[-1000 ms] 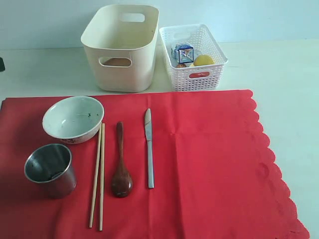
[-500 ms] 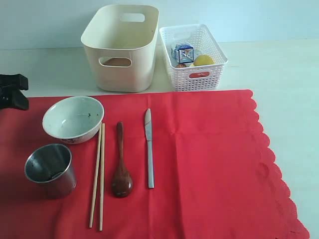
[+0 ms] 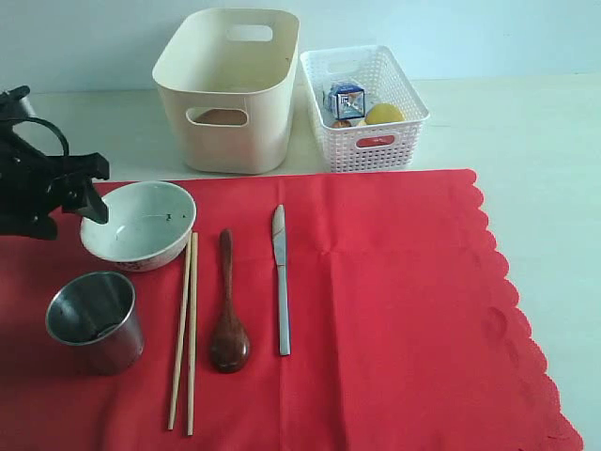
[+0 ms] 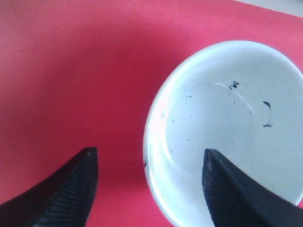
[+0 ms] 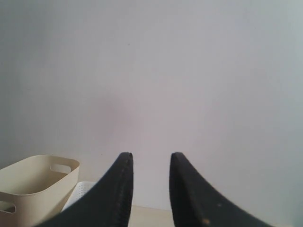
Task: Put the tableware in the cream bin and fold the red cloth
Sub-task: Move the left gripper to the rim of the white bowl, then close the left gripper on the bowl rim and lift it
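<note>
The red cloth point(image 3: 394, 310) lies flat on the table. On its left part rest a pale bowl point(image 3: 138, 224), a steel cup point(image 3: 94, 319), a pair of chopsticks point(image 3: 185, 329), a dark wooden spoon point(image 3: 228, 315) and a metal knife point(image 3: 280, 280). My left gripper point(image 3: 97, 191) hangs open at the bowl's left side. In the left wrist view its fingertips straddle the rim of the bowl point(image 4: 227, 127), one over the cloth point(image 4: 71, 71), one over the bowl's inside. The cream bin point(image 3: 230, 89) stands behind the cloth. My right gripper point(image 5: 150, 156) is raised, open and empty, facing the wall.
A white lattice basket point(image 3: 364, 108) stands right of the bin, holding a small carton point(image 3: 348, 99) and a lemon point(image 3: 383, 115). The pale table point(image 3: 545, 141) stretches to the right of the cloth's scalloped edge.
My left gripper has come in from the left edge of the exterior view and moved right, up to the bowl. The tableware and cloth have not moved.
</note>
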Robot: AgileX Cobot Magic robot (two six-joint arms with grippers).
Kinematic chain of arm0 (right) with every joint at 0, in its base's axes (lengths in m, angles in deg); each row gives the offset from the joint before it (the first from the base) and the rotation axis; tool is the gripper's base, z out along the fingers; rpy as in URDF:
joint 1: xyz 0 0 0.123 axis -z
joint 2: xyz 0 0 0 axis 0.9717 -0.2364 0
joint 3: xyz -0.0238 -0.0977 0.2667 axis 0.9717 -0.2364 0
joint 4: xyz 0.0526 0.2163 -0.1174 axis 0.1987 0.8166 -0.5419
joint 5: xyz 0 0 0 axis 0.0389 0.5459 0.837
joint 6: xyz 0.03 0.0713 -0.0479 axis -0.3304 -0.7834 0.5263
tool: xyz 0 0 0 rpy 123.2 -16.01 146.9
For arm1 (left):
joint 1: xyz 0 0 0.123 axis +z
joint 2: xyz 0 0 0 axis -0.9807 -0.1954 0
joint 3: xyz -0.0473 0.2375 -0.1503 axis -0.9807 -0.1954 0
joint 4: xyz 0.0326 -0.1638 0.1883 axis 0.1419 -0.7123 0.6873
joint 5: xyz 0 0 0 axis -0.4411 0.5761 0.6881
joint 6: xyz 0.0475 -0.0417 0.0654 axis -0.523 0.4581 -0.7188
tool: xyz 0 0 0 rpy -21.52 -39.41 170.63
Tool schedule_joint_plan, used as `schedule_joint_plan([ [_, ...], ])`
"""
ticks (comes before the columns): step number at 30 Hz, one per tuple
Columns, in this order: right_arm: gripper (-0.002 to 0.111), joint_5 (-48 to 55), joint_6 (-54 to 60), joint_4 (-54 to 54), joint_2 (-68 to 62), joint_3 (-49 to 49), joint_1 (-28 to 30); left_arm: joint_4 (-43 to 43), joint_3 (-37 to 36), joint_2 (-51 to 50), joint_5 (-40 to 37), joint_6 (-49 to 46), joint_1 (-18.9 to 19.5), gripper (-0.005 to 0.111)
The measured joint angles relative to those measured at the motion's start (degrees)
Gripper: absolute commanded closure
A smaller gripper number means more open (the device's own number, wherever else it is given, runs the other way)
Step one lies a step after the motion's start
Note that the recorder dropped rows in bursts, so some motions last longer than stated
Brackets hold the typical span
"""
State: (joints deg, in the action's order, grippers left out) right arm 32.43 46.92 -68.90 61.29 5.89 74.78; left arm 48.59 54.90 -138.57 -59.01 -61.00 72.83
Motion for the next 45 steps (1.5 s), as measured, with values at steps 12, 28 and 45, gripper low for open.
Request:
schedule_joint_plan([
  [12, 0.081, 0.0, 0.0, 0.22, 0.0, 0.0, 0.0, -2.2, 3.34, -9.62, 3.23, -2.26, 0.0, 0.066],
  [28, 0.081, 0.0, 0.0, 0.22, 0.0, 0.0, 0.0, -5.98, 3.58, -6.22, 2.12, -4.61, 0.0, 0.106],
  [45, 0.081, -0.22, 0.0, -1.33, 0.0, -3.21, 0.0, -8.37, 3.58, 11.09, -2.77, -5.67, 0.0, 0.106],
])
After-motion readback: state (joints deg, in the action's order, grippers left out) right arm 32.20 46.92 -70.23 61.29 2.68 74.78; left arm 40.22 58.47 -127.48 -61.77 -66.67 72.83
